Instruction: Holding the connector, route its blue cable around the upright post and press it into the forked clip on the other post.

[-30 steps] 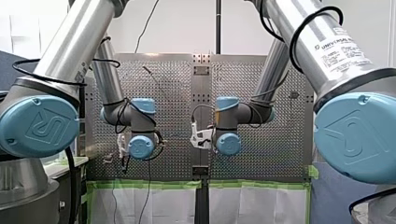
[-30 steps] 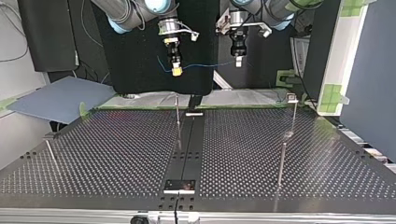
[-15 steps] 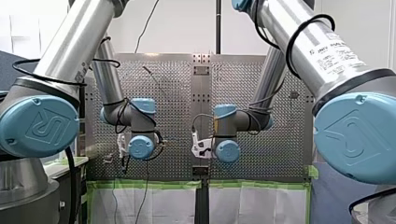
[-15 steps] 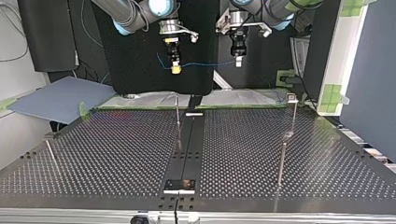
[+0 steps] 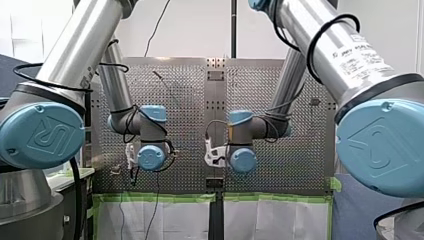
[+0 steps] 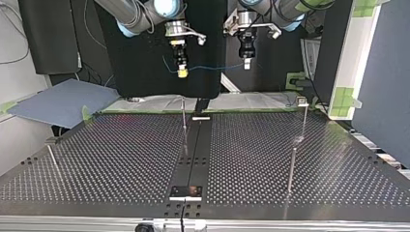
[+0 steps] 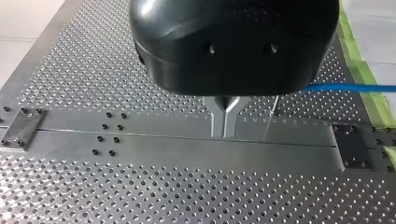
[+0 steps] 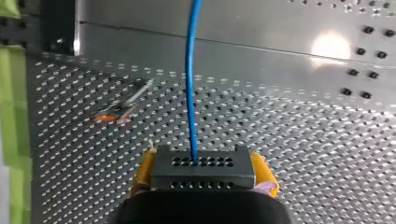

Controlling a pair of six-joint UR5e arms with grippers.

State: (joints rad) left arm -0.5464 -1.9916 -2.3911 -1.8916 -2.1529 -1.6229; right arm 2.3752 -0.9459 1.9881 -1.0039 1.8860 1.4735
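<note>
My right arm's end effector is clenched, its 2 yellow pads grasping a black perforated connector block, held in the air well above the perforated metal tabletop. The thin blue cable runs from the block across to my left arm's end effector, whose 2 metal fingers are pressed together on it. A thin upright metal post stands below, apart from the cable.
</note>
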